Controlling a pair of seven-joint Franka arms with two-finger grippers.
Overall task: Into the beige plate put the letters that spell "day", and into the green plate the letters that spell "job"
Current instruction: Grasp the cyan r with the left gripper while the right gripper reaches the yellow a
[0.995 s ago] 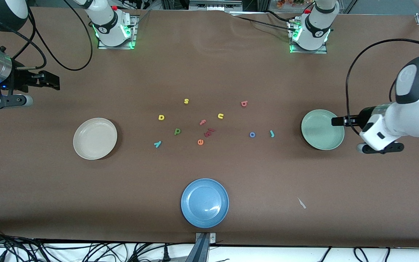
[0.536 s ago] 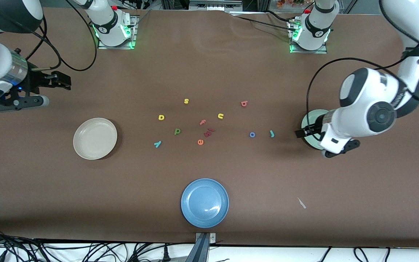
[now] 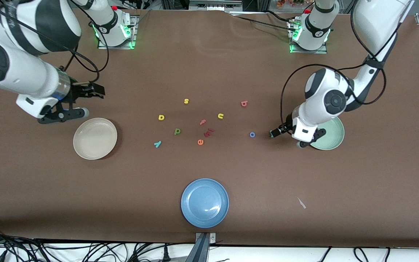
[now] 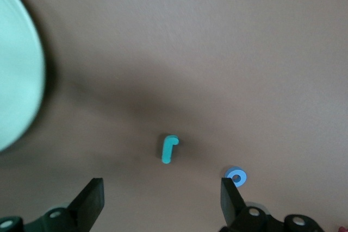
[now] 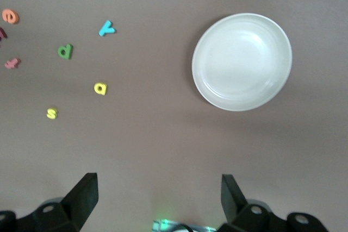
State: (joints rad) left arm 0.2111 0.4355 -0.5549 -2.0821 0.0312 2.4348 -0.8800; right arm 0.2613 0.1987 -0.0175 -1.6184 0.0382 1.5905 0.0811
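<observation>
So you're handling tiny foam letters: light, squashy, lying flat, so pinch each across its thin edges. The left gripper (image 3: 272, 134), fingers apart, hangs over the teal j (image 4: 169, 149) beside the green plate (image 3: 335, 136). The right gripper (image 3: 98, 91), fingers apart, hovers by the beige plate (image 3: 95, 138). About eleven letters to move, three plates, nothing placed.

The high front camera faces the arms; wrist cameras look down, the right showing the beige plate (image 3: 95, 138) and the left the teal "j" (image 4: 169, 149).
</observation>
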